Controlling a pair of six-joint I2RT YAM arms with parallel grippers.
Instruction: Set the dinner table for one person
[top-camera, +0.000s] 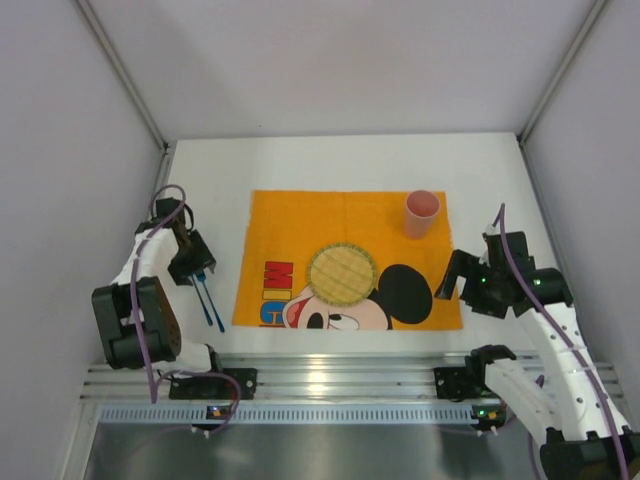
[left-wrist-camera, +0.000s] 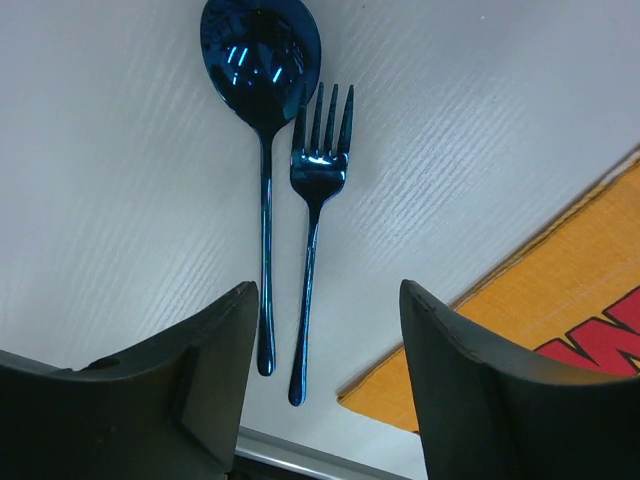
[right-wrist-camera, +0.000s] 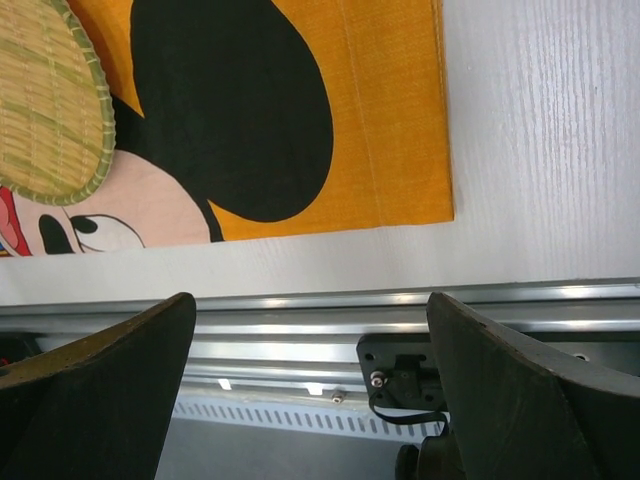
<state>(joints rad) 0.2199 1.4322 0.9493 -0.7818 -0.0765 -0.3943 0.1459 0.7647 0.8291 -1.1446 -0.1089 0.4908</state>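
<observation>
The dinner table (top-camera: 340, 160) is a white tabletop with an orange Mickey Mouse mat (top-camera: 345, 225) in its middle. A round woven plate (top-camera: 342, 272) and a pink cup (top-camera: 421, 212) stand on the mat. A blue spoon (left-wrist-camera: 264, 190) and a blue fork (left-wrist-camera: 315, 215) lie side by side on the bare table just left of the mat; the pair also shows in the top view (top-camera: 211, 305). My left gripper (left-wrist-camera: 328, 300) is open and empty above their heads and necks. My right gripper (right-wrist-camera: 310, 300) is open and empty over the mat's right edge, by its near corner.
The ribbed aluminium rail (top-camera: 330, 375) runs along the near edge, with the arm bases on it. Grey walls (top-camera: 60, 150) close in the left, right and back sides. The mat's near right corner (right-wrist-camera: 400, 150) lies close to the rail.
</observation>
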